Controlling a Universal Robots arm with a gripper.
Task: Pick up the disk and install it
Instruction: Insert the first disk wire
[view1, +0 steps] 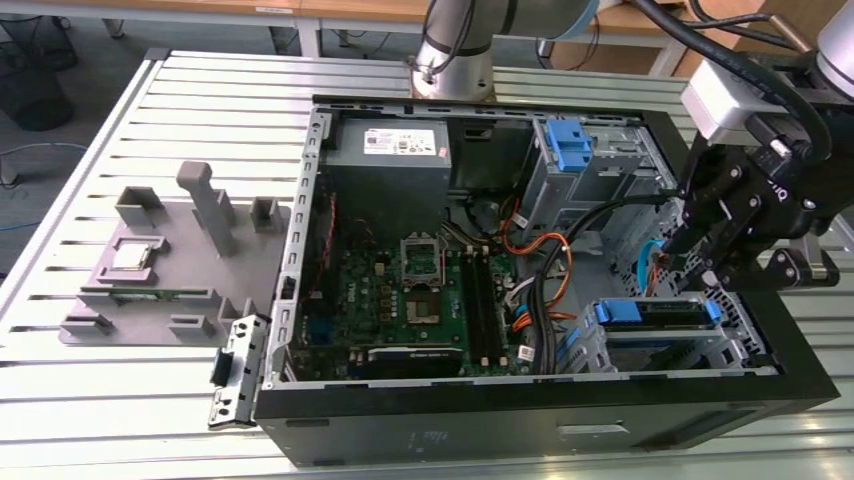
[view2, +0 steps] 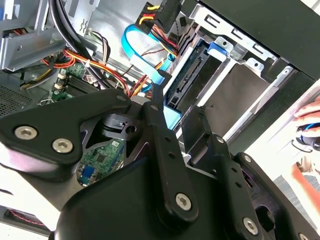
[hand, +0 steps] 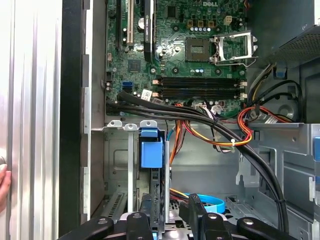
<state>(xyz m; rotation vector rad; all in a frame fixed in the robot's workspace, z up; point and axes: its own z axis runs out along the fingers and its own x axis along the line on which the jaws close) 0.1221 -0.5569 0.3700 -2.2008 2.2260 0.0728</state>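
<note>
the gripper (view1: 705, 262) hangs inside the open computer case (view1: 534, 400), over the drive cage (view1: 747, 345) at the exterior view's right. in the second wrist view its black fingers (view2: 162, 135) stand spread apart with nothing between them. the disk (view1: 650, 313), with its blue carrier, sits seated edge-up in a slot of the cage, just below the gripper; in the first wrist view its blue tab (hand: 151, 152) shows at the cage. orange and black cables (hand: 215, 130) run between the cage and the green motherboard (view1: 400, 290). a grey fixture (view1: 167, 265) lies on the slatted table (view1: 80, 410), well apart.
</note>
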